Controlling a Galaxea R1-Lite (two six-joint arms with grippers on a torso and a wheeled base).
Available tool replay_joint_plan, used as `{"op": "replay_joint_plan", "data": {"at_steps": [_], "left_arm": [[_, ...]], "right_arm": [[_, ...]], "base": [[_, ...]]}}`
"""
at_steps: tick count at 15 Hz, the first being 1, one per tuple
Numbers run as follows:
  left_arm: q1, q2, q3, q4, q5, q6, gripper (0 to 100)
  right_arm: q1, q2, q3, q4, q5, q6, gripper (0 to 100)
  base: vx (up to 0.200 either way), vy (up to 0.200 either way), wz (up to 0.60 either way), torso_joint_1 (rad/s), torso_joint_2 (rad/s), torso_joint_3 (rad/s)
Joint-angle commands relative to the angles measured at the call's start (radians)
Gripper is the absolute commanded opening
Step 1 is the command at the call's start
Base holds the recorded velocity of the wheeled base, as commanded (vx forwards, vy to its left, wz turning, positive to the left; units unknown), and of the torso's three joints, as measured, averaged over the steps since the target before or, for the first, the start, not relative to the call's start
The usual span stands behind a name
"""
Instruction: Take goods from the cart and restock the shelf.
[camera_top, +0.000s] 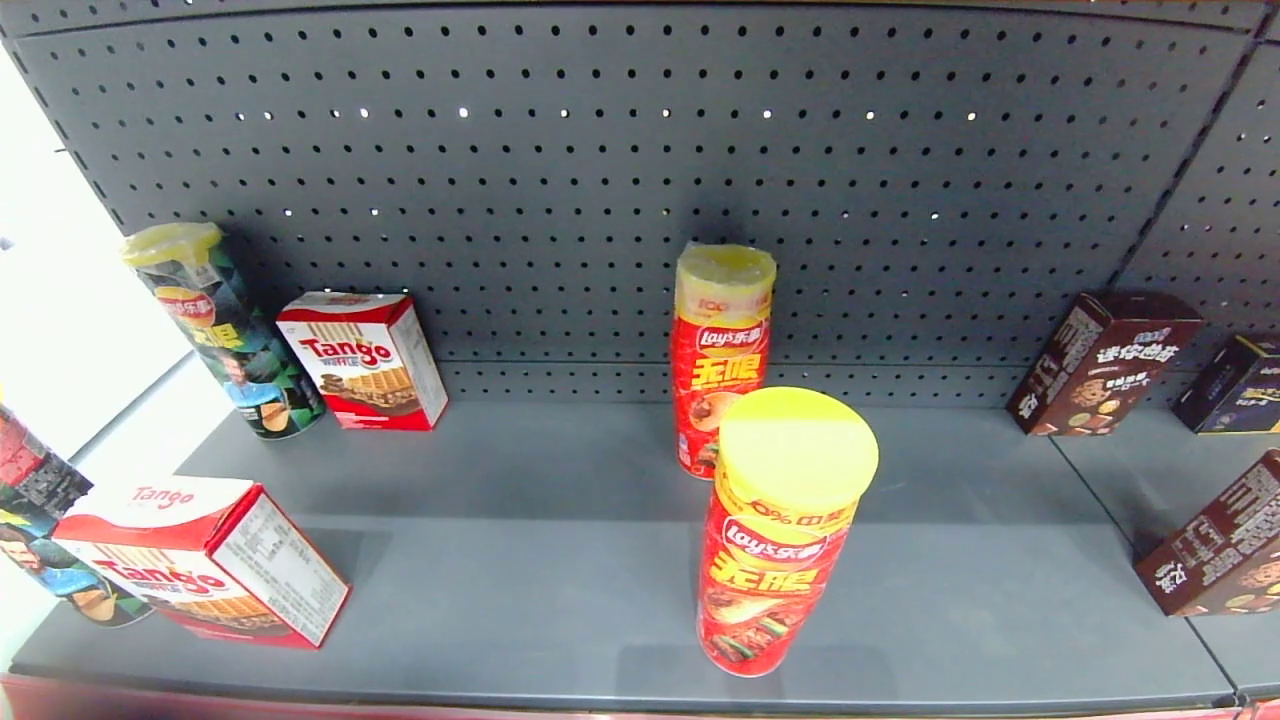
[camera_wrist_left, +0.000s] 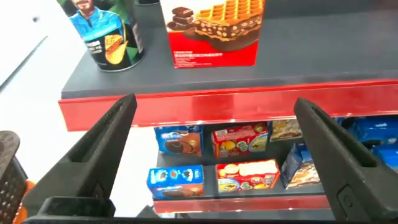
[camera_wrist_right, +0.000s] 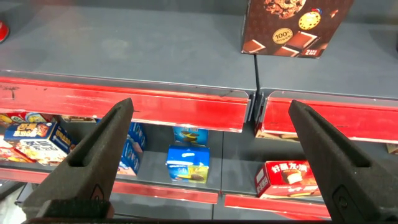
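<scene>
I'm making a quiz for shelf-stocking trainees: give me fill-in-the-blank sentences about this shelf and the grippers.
The front red chip can and the rear red chip can both carry ___ lids.
The left gripper and right gripper are both ___.
The rear wafer box stands to the ___ of both red cans.
Missing: yellow; open; left.

Grey pegboard panel (camera_top: 600, 150), bright white glare (camera_top: 45, 300) left

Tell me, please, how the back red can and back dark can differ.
The back red can is red and stands in the middle; the back dark can is green-black and stands at the left end of the shelf. Both are upright with yellow lids.
</scene>
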Motion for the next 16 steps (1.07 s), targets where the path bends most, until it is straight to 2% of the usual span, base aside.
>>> {"op": "replay_joint_plan", "data": {"at_steps": [1,7,8,9,10,11,13,15,16], "left_arm": [[0.000,0.004,0.000,0.001,-0.002,-0.001,100],[0.000,0.004,0.000,0.001,-0.021,0.004,100],[0.000,0.004,0.000,0.003,-0.021,0.004,100],[0.000,0.004,0.000,0.001,-0.017,0.004,100],[0.000,0.004,0.000,0.001,-0.019,0.004,100],[-0.001,0.004,0.000,0.003,-0.022,0.004,100],[0.000,0.004,0.000,0.000,-0.016,0.004,100],[0.000,0.004,0.000,0.000,-0.014,0.001,100],[0.000,0.004,0.000,0.000,-0.016,0.004,100]], "right_arm": [[0.001,0.001,0.000,0.000,0.000,0.000,100],[0.004,-0.002,0.000,-0.006,0.018,-0.005,100],[0.016,0.130,-0.222,-0.042,0.079,-0.003,100],[0.021,0.410,-0.463,-0.013,0.086,0.007,100],[0.031,0.506,-0.571,0.007,0.096,0.006,100],[0.074,0.603,-0.646,0.009,0.159,0.003,100],[0.156,0.744,-0.655,-0.002,0.181,-0.017,100],[0.282,0.870,-0.657,-0.072,0.178,-0.085,100],[0.309,0.948,-0.669,-0.111,0.178,-0.086,100]], "base": [[0.000,0.000,0.00,0.000,0.00,0.000],[0.000,0.000,0.00,0.000,0.00,0.000],[0.000,0.000,0.00,0.000,0.00,0.000],[0.000,0.000,0.00,0.000,0.00,0.000],[0.000,0.000,0.00,0.000,0.00,0.000],[0.000,0.000,0.00,0.000,0.00,0.000],[0.000,0.000,0.00,0.000,0.00,0.000],[0.000,0.000,0.00,0.000,0.00,0.000],[0.000,0.000,0.00,0.000,0.00,0.000]]}}
